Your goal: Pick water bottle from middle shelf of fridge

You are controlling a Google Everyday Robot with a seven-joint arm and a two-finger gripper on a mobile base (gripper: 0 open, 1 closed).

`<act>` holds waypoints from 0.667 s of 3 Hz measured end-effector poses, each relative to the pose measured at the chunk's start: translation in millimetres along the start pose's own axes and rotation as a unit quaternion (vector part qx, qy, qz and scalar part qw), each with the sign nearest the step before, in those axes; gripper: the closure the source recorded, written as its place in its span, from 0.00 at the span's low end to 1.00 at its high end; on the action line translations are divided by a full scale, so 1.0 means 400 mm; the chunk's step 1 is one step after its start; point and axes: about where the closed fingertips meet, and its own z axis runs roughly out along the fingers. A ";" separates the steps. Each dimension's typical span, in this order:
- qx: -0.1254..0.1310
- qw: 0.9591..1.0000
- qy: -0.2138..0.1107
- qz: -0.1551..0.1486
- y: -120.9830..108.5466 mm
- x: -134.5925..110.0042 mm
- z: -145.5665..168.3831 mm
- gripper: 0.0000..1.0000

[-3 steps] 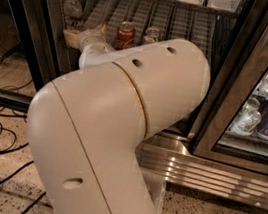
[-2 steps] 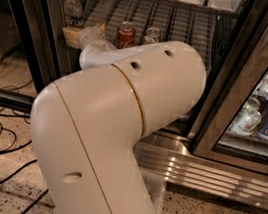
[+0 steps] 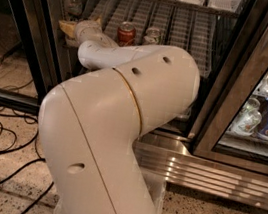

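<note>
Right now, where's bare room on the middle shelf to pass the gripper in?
Free: the white lanes right of the silver can, up to the door frame. Crowded: left side, where the gripper sits by the water bottle and red can.

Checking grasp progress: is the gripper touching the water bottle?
Cannot tell. The camera view shows the gripper over the middle shelf, just below the water bottle, but neither contact nor gap shows plainly.

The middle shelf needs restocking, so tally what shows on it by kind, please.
water bottle: 1
cans: 2 (red can, pale can)
Total: 3 on the middle shelf. The gripper is at its left end, below the water bottle.
</note>
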 end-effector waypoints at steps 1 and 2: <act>-0.016 0.998 -0.038 0.042 -0.029 -0.024 0.012 0.34; -0.055 0.994 -0.046 0.081 0.055 -0.028 0.012 0.57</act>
